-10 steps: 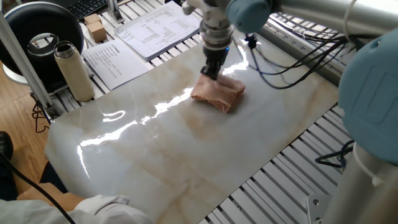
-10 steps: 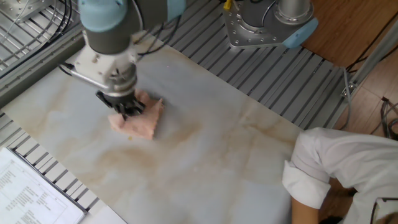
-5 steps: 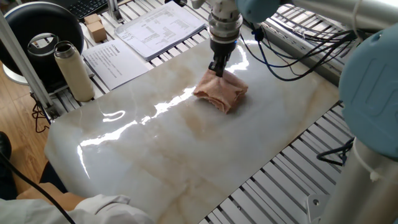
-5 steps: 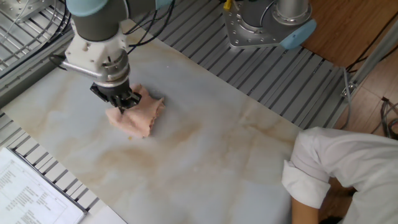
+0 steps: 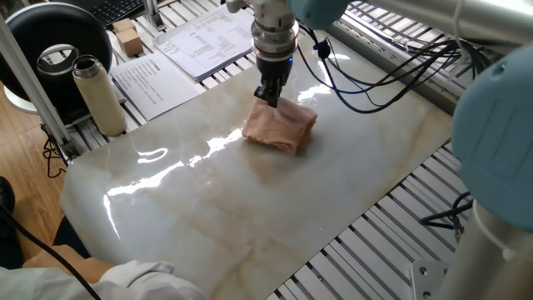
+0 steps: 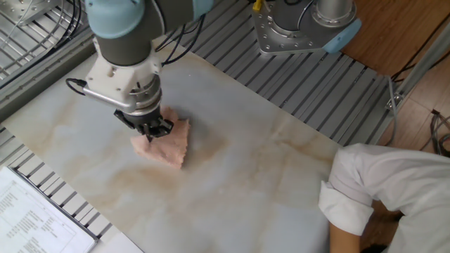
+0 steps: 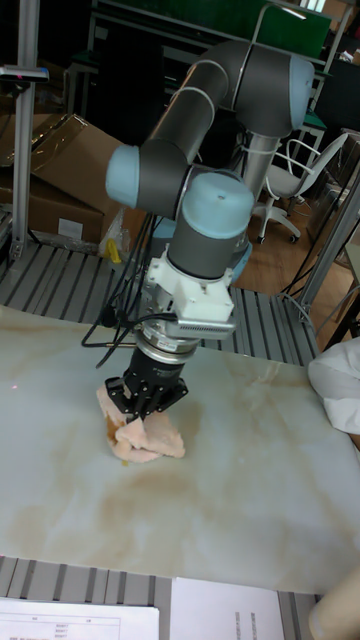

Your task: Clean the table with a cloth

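Cloth (image 5: 281, 129) lies bunched on the table (image 5: 250, 217), long axis roughly along the table's length. Gripper (image 5: 269, 94) clamps its end nearer the papers (image 5: 187, 50).

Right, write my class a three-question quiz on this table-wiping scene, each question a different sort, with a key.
1. True or false: the hand is shut on the cloth.
2. What does the cloth rest on? A) the printed papers B) the table C) the metal frame
3. Fill in: beside the papers stands a cream-coloured ____.

Key: 1 true; 2 B; 3 bottle.
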Robot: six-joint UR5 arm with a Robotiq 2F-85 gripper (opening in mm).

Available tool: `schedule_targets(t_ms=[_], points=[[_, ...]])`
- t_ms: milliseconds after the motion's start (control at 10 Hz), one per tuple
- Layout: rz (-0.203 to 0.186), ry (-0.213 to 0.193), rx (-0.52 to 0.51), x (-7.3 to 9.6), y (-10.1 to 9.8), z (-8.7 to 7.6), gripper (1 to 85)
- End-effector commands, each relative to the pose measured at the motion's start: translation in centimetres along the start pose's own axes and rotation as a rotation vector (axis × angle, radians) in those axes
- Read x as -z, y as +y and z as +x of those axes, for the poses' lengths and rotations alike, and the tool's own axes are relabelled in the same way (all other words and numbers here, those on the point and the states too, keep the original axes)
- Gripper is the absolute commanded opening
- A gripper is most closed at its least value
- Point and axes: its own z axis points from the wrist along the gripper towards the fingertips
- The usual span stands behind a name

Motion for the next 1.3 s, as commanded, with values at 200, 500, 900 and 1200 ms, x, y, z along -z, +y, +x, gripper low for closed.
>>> schedule_targets(t_ms=[200,500,900,1200], points=[[-0.046,-0.079,0.040,1.6,2.1,-1.7,1.3],[0.042,-0.114,0.182,-1.8,-1.2,-3.9,1.3],[0.208,-0.116,0.488,-3.0,-11.2,-3.4,1.3],[0.152,-0.110,0.465,-2.4,-12.5,1.0,1.3]])
